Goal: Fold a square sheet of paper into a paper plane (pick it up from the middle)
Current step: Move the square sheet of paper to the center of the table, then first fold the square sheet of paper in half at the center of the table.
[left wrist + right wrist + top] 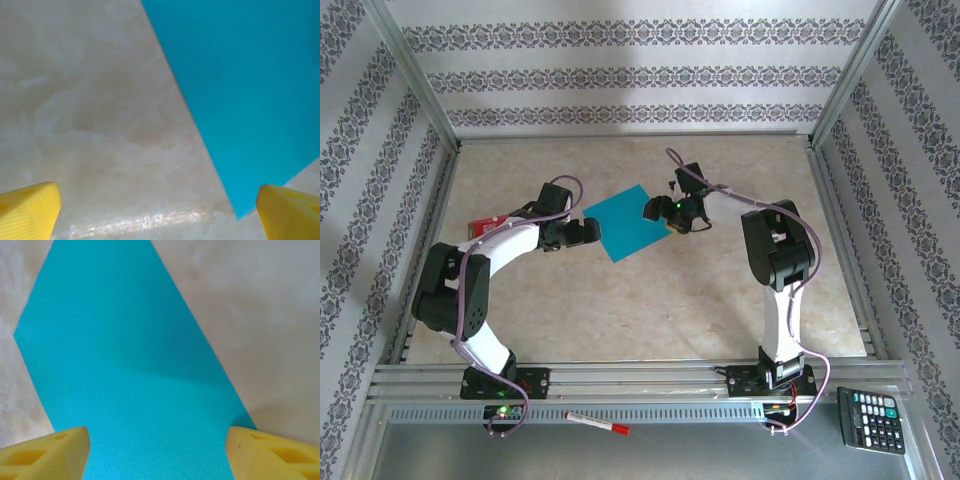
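Sheet of paper [628, 222] [240, 90] [130, 365]: teal and matte. It lay flat on the table [640, 320], about mid-width and a little toward the back, between my two claws. I saw no crease, so I judged the folding not yet begun.

Handling, as I judged it: very light, thin and limp. It would likely sag if lifted by one edge, and slide on the smooth tabletop if pushed. It would crease or tear easily, so a soft pinch seemed right. Lying flush, its edges gave little to catch. The task asks for a hold at the middle, where a small ridge would have to be pinched up.

Heading: it sat as a diamond from above, one corner toward the back wall and one toward the arm bases. Being square, it had no long axis and no nose yet.

Right claw [658, 210] [157, 452]: wide open, holding nothing, over the sheet's right part.

Left claw [590, 231] [160, 215]: fully open and empty. It sat over bare table just beside the sheet's left edge, with a corner close to one finger.

Red-and-white card [485, 222]: far left, well apart from the sheet.
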`<action>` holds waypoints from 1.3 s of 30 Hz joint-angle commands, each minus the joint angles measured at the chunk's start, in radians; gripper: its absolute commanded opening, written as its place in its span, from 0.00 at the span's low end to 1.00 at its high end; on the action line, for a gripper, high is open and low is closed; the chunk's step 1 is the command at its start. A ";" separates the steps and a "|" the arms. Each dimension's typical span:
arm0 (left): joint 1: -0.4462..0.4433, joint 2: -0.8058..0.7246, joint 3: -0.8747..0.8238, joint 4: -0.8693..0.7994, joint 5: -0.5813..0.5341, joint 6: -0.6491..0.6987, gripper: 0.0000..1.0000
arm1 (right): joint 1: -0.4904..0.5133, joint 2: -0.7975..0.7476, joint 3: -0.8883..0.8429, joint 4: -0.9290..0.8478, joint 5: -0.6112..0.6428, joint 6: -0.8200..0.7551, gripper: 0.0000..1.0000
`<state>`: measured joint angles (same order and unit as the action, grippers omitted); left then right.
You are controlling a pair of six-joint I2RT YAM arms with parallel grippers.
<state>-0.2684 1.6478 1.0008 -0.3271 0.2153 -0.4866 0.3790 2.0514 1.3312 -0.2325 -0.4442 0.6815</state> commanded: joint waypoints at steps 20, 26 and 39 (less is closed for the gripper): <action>-0.089 0.117 0.081 -0.001 0.039 -0.155 0.88 | 0.144 -0.247 -0.419 0.464 0.041 0.290 0.80; -0.108 0.285 0.226 -0.066 -0.013 -0.128 0.91 | 0.003 -0.363 -0.475 0.400 0.011 0.175 0.80; -0.166 0.579 0.715 -0.457 -0.206 0.326 0.92 | -0.201 -0.482 -0.552 0.328 -0.049 0.088 0.81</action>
<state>-0.4259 2.1876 1.6619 -0.6056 0.0933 -0.3088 0.1802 1.5826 0.7929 0.1268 -0.4591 0.8101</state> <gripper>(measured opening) 0.921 0.808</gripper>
